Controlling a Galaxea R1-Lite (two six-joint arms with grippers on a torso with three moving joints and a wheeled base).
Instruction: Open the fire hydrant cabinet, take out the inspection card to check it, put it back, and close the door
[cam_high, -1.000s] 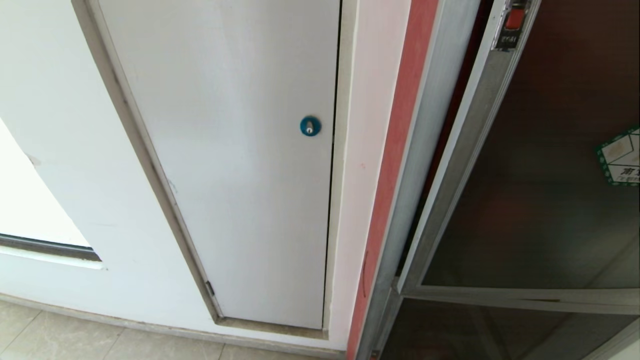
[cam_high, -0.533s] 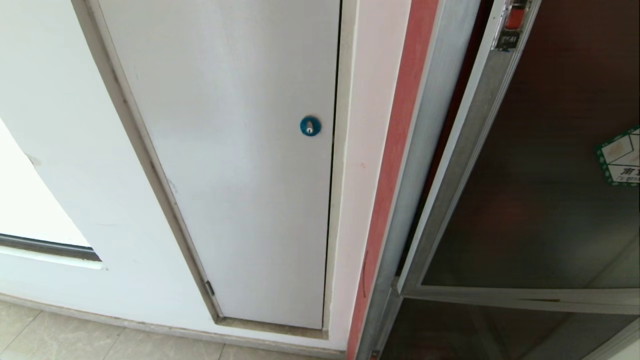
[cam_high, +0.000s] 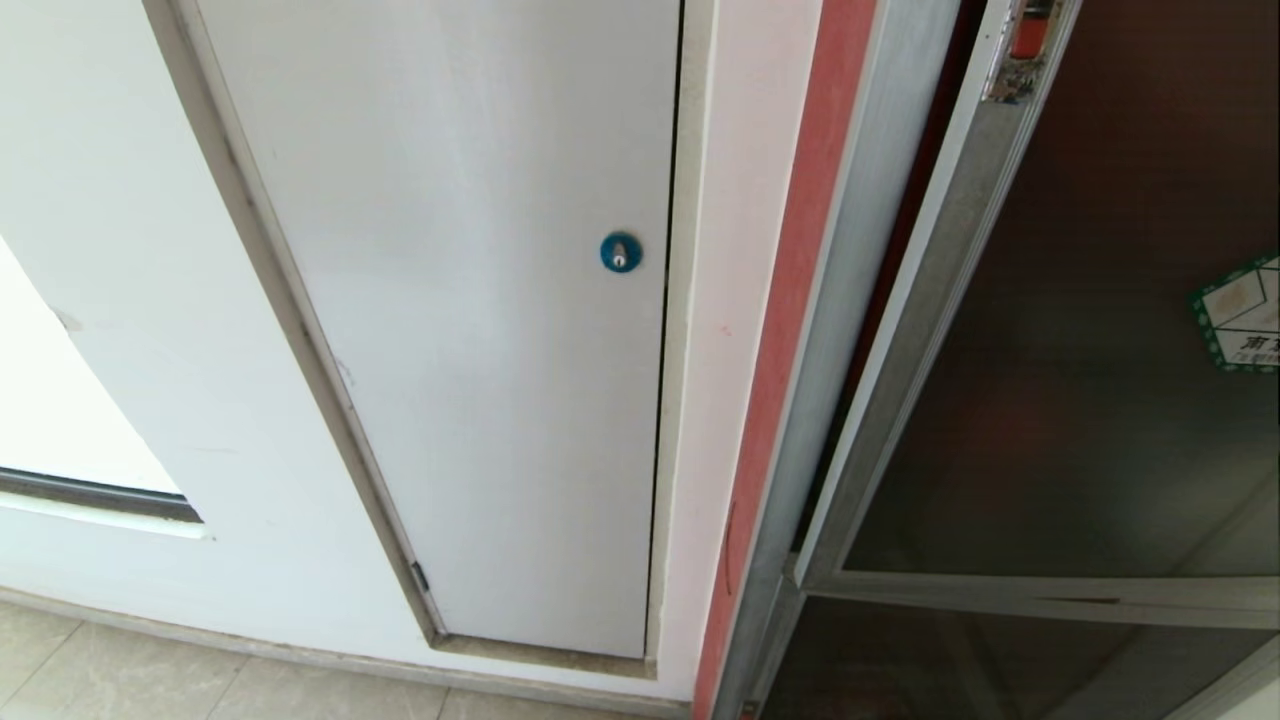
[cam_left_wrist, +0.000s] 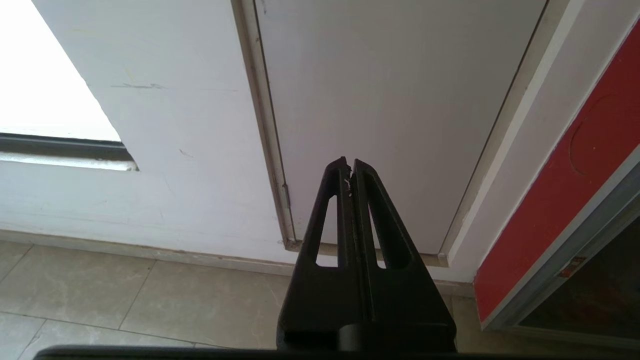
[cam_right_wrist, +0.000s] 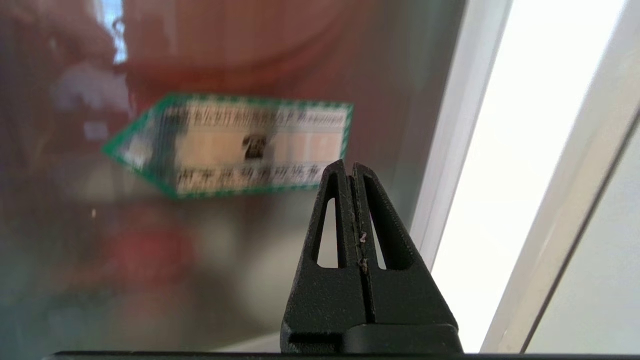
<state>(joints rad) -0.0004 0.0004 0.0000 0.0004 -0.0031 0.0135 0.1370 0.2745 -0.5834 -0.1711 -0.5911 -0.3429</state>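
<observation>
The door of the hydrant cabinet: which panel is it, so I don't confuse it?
Right of the white panel and the red strip, the door is dark tinted glass in a grey frame. Only it carries a green-bordered sticker; the white panel has a blue lock.

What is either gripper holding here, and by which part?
Nothing. The left gripper and right gripper both have jaws pressed together, empty; the right one points at the door.

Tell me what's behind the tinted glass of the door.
Through the door glass, the right wrist view shows only blurred red shapes and a pale patch; what they are cannot be told. The green-bordered sticker covers part. No inspection card shows. The shut right gripper points at the glass.
</observation>
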